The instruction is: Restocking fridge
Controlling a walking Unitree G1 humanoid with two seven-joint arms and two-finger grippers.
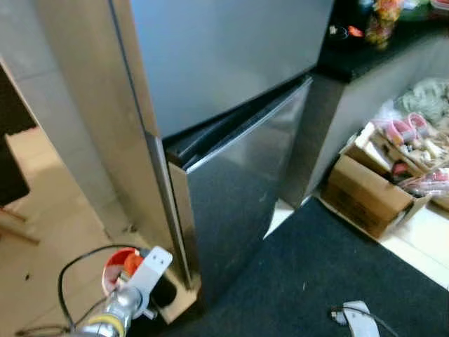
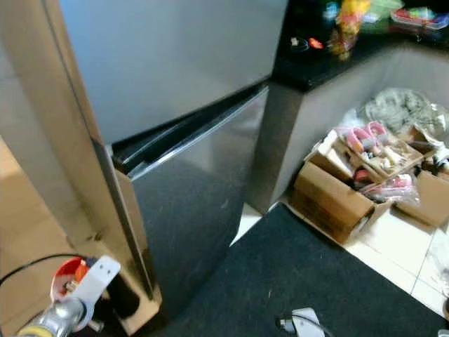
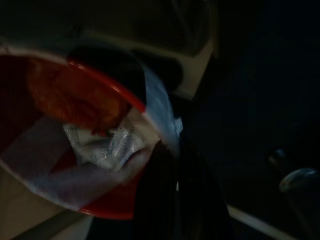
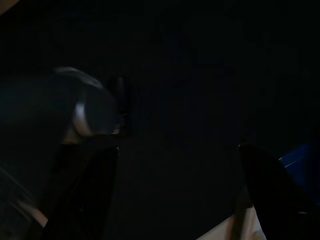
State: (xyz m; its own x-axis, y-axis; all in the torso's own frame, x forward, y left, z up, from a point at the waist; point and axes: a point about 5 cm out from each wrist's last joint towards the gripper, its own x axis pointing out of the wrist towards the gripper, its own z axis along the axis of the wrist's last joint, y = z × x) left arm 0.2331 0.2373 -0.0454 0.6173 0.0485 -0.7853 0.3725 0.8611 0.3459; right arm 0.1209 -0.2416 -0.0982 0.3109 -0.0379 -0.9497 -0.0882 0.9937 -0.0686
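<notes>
A tall steel fridge (image 1: 224, 63) stands straight ahead, with a dark handle gap between its upper door and its lower door (image 1: 242, 189); the lower door stands ajar. Low at the fridge's left front corner, my left gripper (image 1: 140, 281) is shut on the rim of an open red-and-white tub. In the left wrist view the tub holds a crinkled packet (image 3: 85, 125) and shows a red rim, pressed against a black finger (image 3: 170, 200). My right arm (image 1: 356, 317) hangs low over the dark mat. The right gripper (image 4: 175, 200) is open, with nothing between its fingers.
A dark mat (image 1: 316, 274) covers the floor before the fridge. An open cardboard box (image 1: 368, 196) of packets sits on the right under a black counter (image 1: 365, 56). A black cable (image 1: 70, 270) loops beside my left arm over the tan floor.
</notes>
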